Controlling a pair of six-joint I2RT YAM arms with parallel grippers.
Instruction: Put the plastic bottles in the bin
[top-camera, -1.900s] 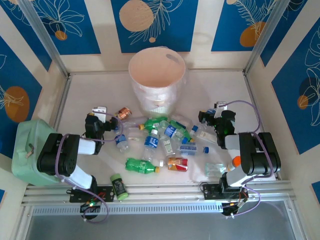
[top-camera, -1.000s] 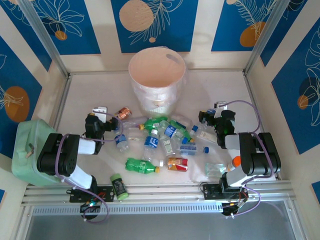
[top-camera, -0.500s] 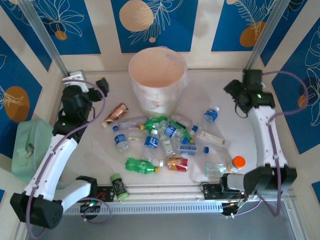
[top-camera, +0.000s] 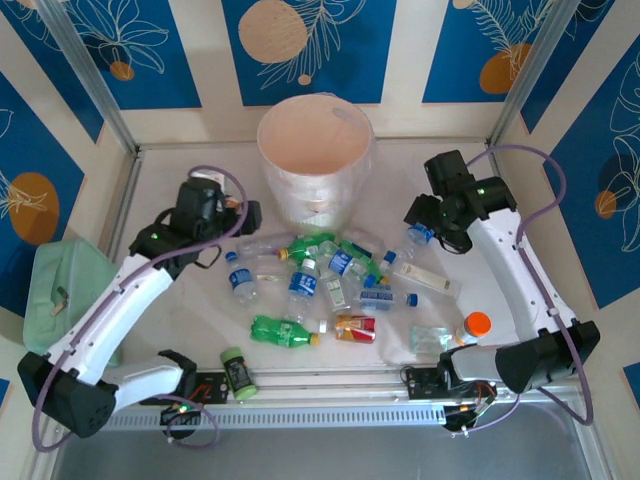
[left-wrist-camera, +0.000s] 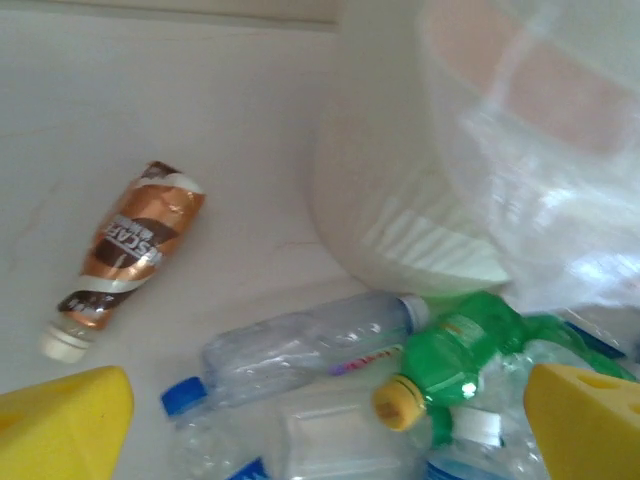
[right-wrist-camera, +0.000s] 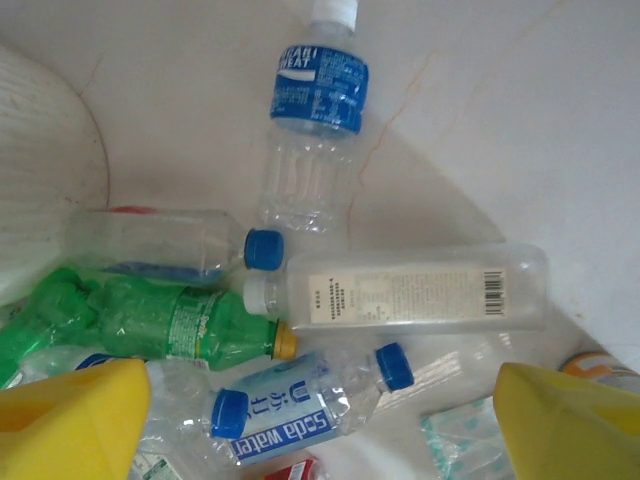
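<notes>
The plastic bottles (top-camera: 330, 280) lie in a loose pile in front of the bin (top-camera: 314, 150), a cream bucket with a bag liner. My left gripper (top-camera: 243, 222) hovers open at the pile's left end. Its wrist view has the copper bottle (left-wrist-camera: 130, 250), a clear bottle (left-wrist-camera: 300, 345), a green bottle (left-wrist-camera: 450, 365) and the bin wall (left-wrist-camera: 400, 210). My right gripper (top-camera: 422, 213) hangs open over the pile's right end. Below it lie a blue-labelled bottle (right-wrist-camera: 315, 120), a flat clear bottle (right-wrist-camera: 400, 295), a green bottle (right-wrist-camera: 150, 320) and a soda-water bottle (right-wrist-camera: 290, 405).
A mint-green container (top-camera: 60, 290) stands at the left edge. A dark jar with a green lid (top-camera: 237, 370) lies near the front rail. A clear plastic scrap (top-camera: 430, 338) and an orange-capped bottle (top-camera: 477, 325) sit at the front right.
Both grippers rose from low over the pile's ends. Since half a second ago, the left gripper swung right toward the pile and the right gripper came left and down.
</notes>
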